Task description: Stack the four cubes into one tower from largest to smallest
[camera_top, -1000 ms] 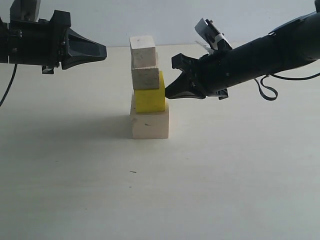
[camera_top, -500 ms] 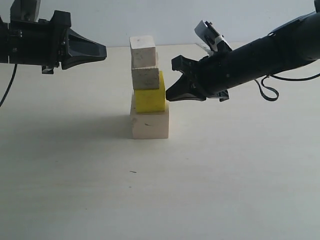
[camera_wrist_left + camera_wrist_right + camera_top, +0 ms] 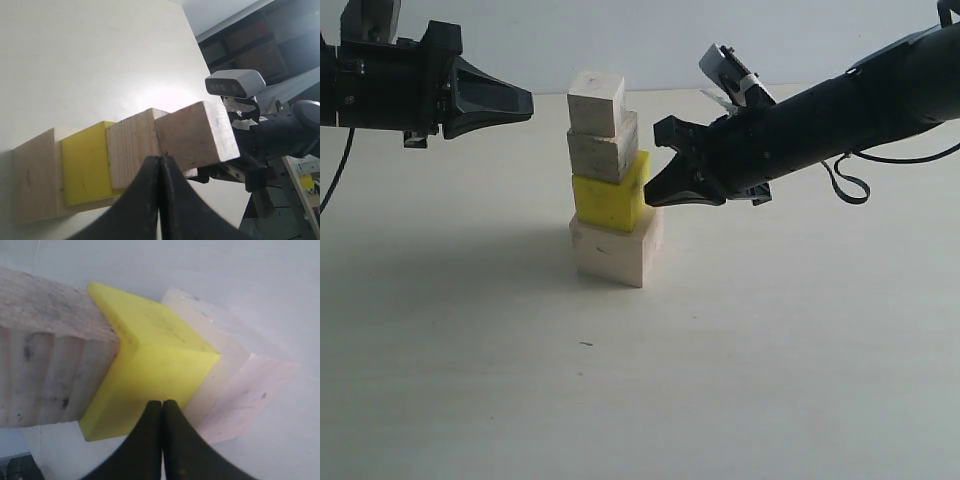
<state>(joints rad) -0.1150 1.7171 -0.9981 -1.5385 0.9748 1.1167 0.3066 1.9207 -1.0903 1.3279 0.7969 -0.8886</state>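
4-cube tower (image 3: 607,150); R jaws clenched, tips at yellow cube (image 3: 608,203); L jaws clenched, empty, apart.

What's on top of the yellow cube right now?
The grainy wood cube rests on the yellow cube, with the small pale cube above. The yellow top face is mostly covered.

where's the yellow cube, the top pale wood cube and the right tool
yellow cube (image 3: 608,203), exterior view, front face
top pale wood cube (image 3: 595,103), exterior view, front face
right tool (image 3: 652,196), exterior view, closed fingertips
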